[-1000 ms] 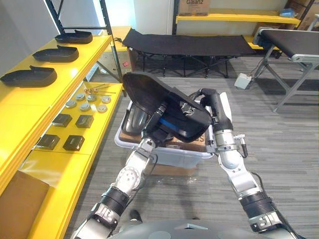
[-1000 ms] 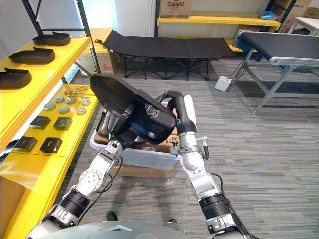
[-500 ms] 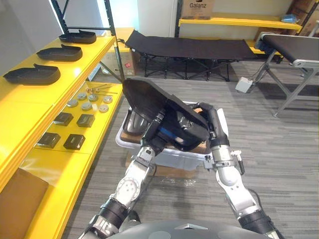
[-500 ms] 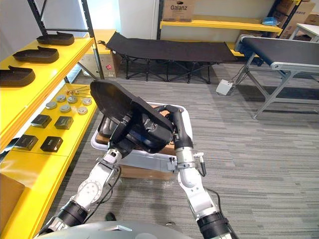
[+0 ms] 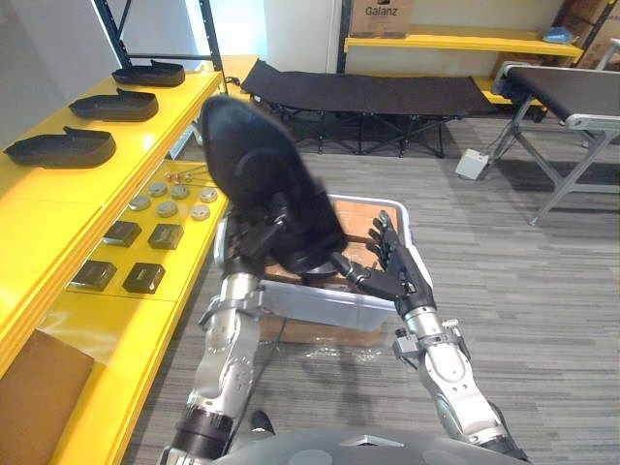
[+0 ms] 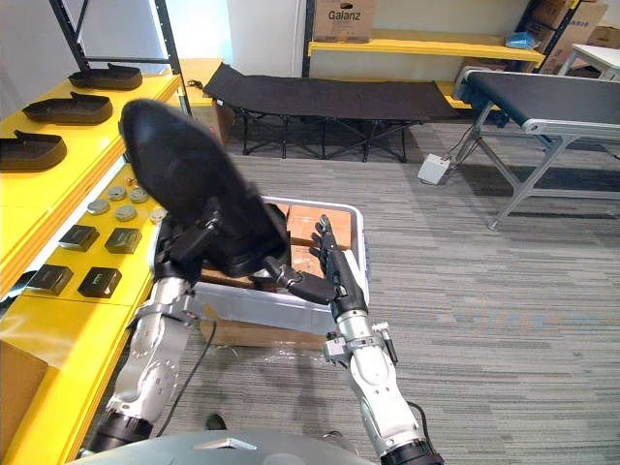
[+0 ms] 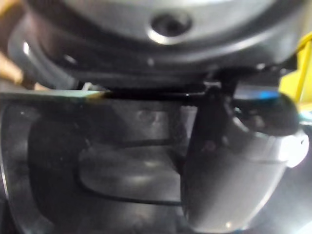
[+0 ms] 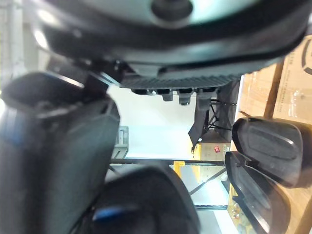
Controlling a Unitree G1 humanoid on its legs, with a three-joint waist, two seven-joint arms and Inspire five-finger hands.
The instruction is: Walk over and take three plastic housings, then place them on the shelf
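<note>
A large black plastic housing (image 5: 252, 165) is raised and tilted above the left end of the white bin (image 5: 329, 305). My left hand (image 5: 260, 234) is shut on its lower edge from underneath; its dark inside (image 7: 122, 165) shows close up in the left wrist view. My right hand (image 5: 392, 274) hangs open over the bin's right half, fingers straight, apart from the housing. Three more black housings (image 5: 58, 147) (image 5: 111, 105) (image 5: 145, 73) lie in a row on the top yellow shelf (image 5: 155, 131) at the left.
The lower yellow shelf level (image 5: 194, 252) carries small black boxes (image 5: 143, 276) and round metal parts (image 5: 167, 201). The bin rests on a cardboard box (image 5: 325, 334). A black folding cot (image 5: 368, 92) and a conveyor (image 5: 572, 92) stand farther back. Grey floor lies open at the right.
My right hand has let go of the housing, opened and dropped lower. The left arm has swung the housing up and leftward, toward the shelf.
</note>
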